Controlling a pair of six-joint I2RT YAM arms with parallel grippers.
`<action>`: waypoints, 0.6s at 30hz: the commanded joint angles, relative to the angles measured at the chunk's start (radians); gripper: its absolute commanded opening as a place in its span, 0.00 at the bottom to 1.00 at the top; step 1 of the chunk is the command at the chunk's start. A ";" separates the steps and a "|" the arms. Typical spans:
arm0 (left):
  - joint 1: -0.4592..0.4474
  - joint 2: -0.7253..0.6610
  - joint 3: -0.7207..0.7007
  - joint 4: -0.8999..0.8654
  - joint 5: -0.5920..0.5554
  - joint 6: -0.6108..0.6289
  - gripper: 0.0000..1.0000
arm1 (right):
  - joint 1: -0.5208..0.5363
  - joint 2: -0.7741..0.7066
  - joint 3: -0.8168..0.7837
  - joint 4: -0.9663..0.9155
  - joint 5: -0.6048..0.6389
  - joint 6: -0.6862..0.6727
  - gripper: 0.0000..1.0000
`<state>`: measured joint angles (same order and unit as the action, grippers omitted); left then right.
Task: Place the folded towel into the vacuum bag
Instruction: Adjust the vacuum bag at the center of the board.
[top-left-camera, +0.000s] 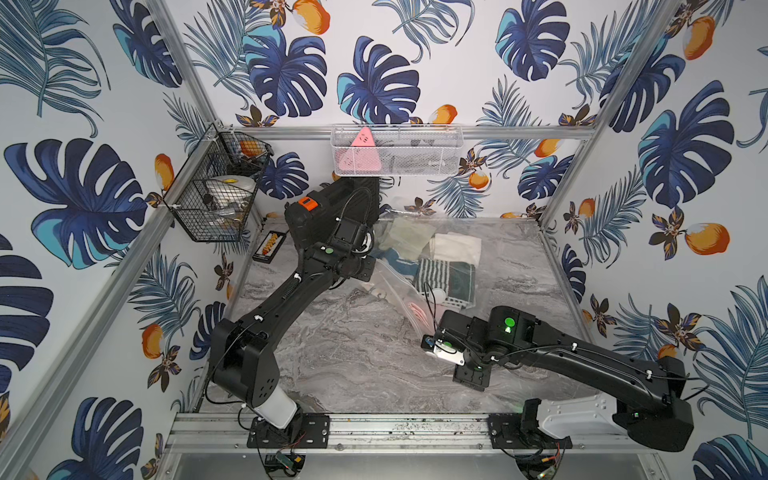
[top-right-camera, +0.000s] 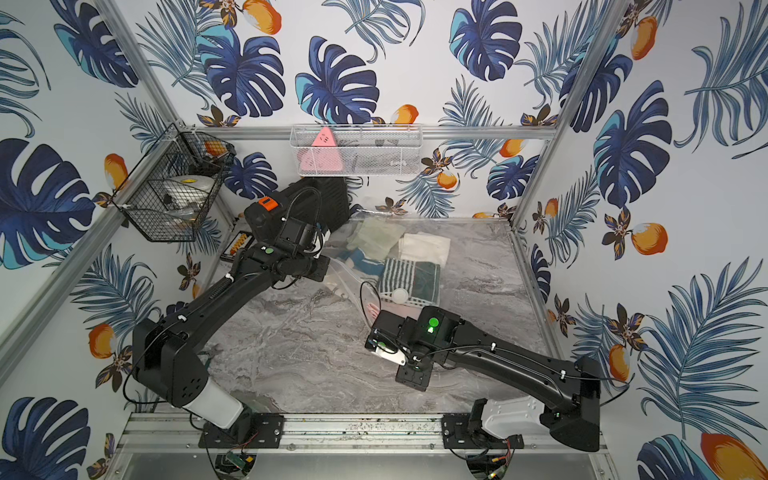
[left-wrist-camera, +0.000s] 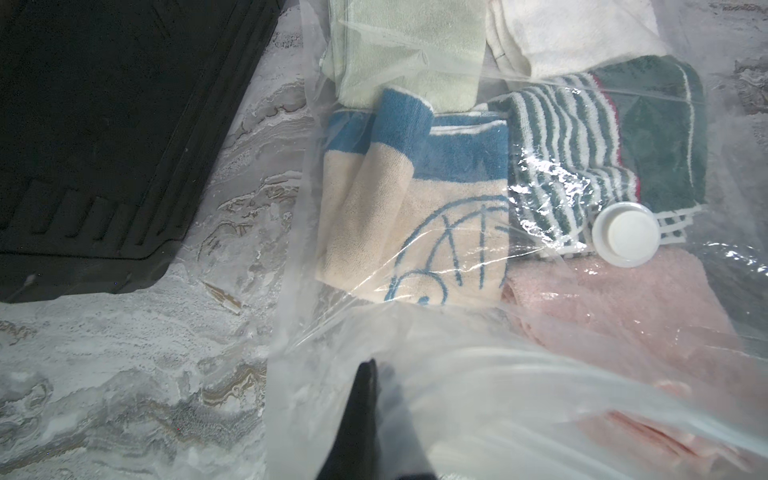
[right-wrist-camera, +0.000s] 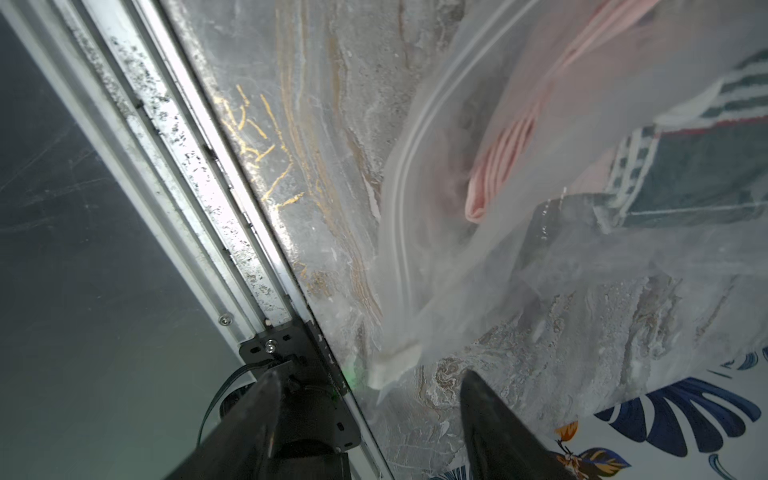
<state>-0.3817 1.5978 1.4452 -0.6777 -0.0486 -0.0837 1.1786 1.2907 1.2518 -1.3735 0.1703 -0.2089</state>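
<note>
The vacuum bag (top-left-camera: 401, 286) lies at the rear middle of the marble table (top-left-camera: 332, 353). Its long axis runs from rear wall to front, with the zip strip (right-wrist-camera: 405, 187) end toward the arms. The left wrist view shows the pink folded towel (left-wrist-camera: 602, 299) inside near the mouth, beside the white valve (left-wrist-camera: 625, 233), and the left gripper (left-wrist-camera: 365, 403) pinched tight on the bag's upper film. The right wrist view alone shows the right gripper (right-wrist-camera: 370, 374) gaping wide and holding nothing, the strip's corner near its tips. A black case (left-wrist-camera: 104, 124) sits just beside the bag's edge; bare table lies in front.
</note>
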 joint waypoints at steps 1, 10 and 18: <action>0.005 -0.012 0.004 0.020 0.002 -0.013 0.00 | 0.015 0.031 -0.017 0.033 0.009 0.014 0.71; 0.013 -0.025 -0.005 0.024 -0.002 -0.015 0.00 | 0.015 0.084 -0.094 0.170 0.097 0.068 0.64; 0.030 -0.054 -0.025 0.041 -0.026 -0.031 0.00 | -0.013 0.031 -0.220 0.286 0.301 0.021 0.21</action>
<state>-0.3588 1.5600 1.4242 -0.6739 -0.0570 -0.0879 1.1820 1.3441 1.0466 -1.1599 0.3660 -0.1665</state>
